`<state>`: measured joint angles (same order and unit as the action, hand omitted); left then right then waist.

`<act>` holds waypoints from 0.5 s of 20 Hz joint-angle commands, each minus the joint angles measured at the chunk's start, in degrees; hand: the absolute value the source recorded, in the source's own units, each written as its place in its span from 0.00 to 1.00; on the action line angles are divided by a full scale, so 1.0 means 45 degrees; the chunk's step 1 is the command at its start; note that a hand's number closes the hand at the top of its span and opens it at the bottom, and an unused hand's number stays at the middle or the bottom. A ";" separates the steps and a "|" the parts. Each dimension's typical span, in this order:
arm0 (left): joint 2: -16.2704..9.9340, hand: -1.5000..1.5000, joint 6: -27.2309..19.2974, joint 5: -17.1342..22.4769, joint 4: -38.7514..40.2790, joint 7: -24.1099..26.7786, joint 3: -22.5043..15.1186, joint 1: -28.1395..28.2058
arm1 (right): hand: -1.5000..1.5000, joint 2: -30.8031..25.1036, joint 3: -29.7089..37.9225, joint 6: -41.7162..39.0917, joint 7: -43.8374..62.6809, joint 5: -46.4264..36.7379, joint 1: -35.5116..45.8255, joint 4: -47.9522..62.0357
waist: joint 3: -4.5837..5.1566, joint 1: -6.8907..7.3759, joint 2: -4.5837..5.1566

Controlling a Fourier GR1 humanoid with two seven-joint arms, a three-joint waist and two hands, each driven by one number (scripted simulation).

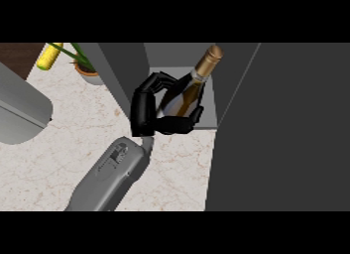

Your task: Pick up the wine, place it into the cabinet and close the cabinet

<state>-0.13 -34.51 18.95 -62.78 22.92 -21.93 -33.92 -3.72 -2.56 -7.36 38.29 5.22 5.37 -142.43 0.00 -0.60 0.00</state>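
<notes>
The black fingers (157,82) are curled round the body of the wine bottle (194,85), wrapping it from its left side, and the thumb (191,118) hooks under the bottle's lower end, so the bottle is pinched between them. They belong to the one hand (142,106) in view; it comes up the middle of the picture, and I cannot tell from this view which of the robot's hands it is. Behind the hand its grey forearm (111,176) slants down and to the left of the bottle, over the table (38,163).

The wine bottle is dark glass with a pale label and a gold foil neck. It sits tilted in the cabinet's (126,74) open compartment, its neck pointing up and slightly right toward the back of the opening, its base near the front lip of the grey shelf (209,116). Whether the base rests on the shelf or is held just above it cannot be told.

Right of the bottle, the dark cabinet door (294,129) stands open and fills that side of the view. Left of the bottle, beyond the cabinet's grey side wall, a potted plant (86,67) stands on the pale marbled table. A yellow object (48,56) lies just left of the plant. Further left of the bottle, a large grey rounded shape (13,106) covers the table's edge.
</notes>
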 commanded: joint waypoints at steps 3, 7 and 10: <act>0.0028 1.00 0.0805 0.0389 0.1746 0.0239 0.1039 -0.1166 | 0.00 0.0480 -0.0844 0.0152 0.0376 0.0245 -0.1167 -0.1823 | 0.0002 -0.0085 0.0004; 0.0029 1.00 0.0910 0.0315 0.1592 -0.0066 0.0927 -0.1050 | 0.00 -0.0064 0.0689 0.0068 0.0541 0.1660 -0.0271 -0.1238 | -0.0003 0.0021 -0.0009; 0.0029 1.00 0.1332 0.1056 0.2725 0.0448 0.1252 -0.1525 | 0.00 0.0021 0.0697 -0.0042 -0.0031 0.1460 -0.0155 -0.0584 | -0.0001 -0.0022 0.0016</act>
<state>-0.03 -30.08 22.35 -52.80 24.10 -17.26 -40.36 -2.73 -2.97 -6.99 37.49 5.09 5.36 -142.06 0.01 -0.80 0.06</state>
